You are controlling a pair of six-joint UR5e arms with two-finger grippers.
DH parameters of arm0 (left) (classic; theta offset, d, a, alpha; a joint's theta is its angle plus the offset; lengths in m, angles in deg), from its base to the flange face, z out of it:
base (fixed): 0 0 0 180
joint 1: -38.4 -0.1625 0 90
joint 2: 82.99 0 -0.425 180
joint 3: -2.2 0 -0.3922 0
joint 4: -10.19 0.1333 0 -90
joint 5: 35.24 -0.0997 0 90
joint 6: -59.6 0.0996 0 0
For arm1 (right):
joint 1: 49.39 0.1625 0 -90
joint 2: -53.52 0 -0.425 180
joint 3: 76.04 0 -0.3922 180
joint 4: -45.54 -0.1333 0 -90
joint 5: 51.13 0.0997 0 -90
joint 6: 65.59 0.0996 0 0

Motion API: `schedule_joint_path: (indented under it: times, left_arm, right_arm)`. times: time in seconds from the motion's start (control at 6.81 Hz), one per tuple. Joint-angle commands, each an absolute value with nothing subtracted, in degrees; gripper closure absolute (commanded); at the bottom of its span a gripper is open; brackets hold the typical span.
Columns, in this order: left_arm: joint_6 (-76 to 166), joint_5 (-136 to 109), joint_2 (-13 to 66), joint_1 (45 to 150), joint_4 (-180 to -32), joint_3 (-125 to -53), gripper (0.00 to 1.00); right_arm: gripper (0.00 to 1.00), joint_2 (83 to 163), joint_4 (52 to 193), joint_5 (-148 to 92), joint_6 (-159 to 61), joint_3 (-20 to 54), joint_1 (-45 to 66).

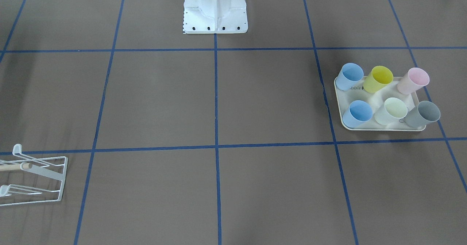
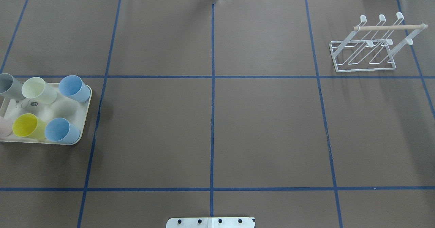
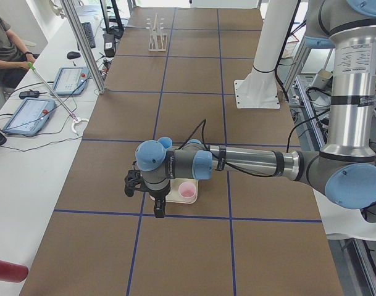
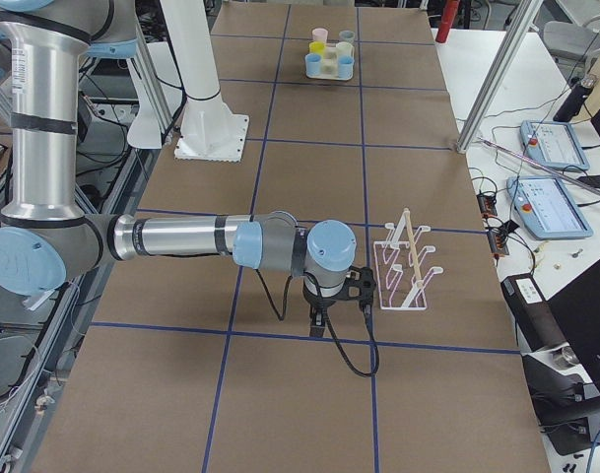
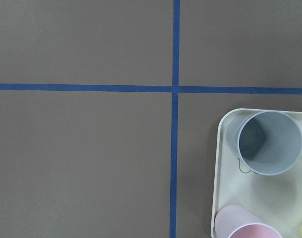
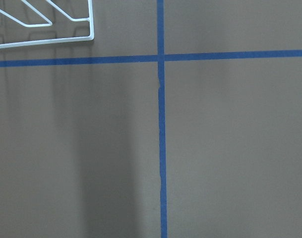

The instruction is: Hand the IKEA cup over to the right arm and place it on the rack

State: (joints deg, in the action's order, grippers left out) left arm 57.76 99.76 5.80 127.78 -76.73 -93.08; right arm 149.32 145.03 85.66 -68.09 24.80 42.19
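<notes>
The brown counter (image 1: 273,99) fills the front view. Lower left, the rack (image 1: 47,172) is cut off by the frame's edge. Middle right, the tray (image 1: 375,98) carries six upright cups (image 1: 391,110). The left hand (image 3: 157,206) hangs over the tray and the right hand (image 4: 319,317) beside the rack; both are spread wide open.

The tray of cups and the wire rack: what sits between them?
Between tray and rack, only bare brown table crossed by blue tape lines, seen in the overhead view.
</notes>
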Motion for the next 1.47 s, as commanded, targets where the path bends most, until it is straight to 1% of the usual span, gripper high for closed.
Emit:
schedule_joint_path:
  times: [0.0, 0.29, 0.59, 0.73, 0.88, 1.03, 1.17, 1.32]
  left_arm:
    - [57.7, 99.8, 5.8, 127.7, -76.8, -92.9, 0.0]
    - [57.3, 99.8, 7.4, 127.7, -76.7, -93.0, 0.0]
    - [57.2, 99.8, 10.9, 127.3, -78.1, -93.7, 0.0]
    - [57.2, 99.8, 12.4, 125.8, -83.3, -89.7, 0.0]
    - [57.1, 100.4, 11.3, 125.4, -91.2, -88.0, 0.0]
    - [57.2, 100.5, 10.6, 125.4, -94.7, -86.7, 0.0]
    - [57.3, 100.5, 10.4, 125.4, -98.6, -86.9, 0.0]
    - [57.3, 100.6, 11.1, 124.7, -101.0, -81.1, 0.0]
  right_arm:
    - [0.0, 149.3, 145.0, 85.7, -68.0, 26.5, 42.2]
    - [0.0, 149.3, 145.0, 85.8, -67.8, 26.6, 42.2]
    - [0.0, 148.1, 144.9, 85.7, -67.6, 27.0, 42.2]
    - [0.0, 147.8, 144.9, 85.7, -67.5, 27.2, 42.2]
    - [0.0, 147.5, 144.7, 85.9, -67.3, 27.5, 42.2]
    - [0.0, 147.4, 141.7, 85.9, -67.2, 27.5, 42.1]
    - [0.0, 146.6, 136.7, 85.3, -67.4, 27.5, 42.1]
    - [0.0, 145.9, 135.8, 85.9, -67.3, 27.3, 42.0]
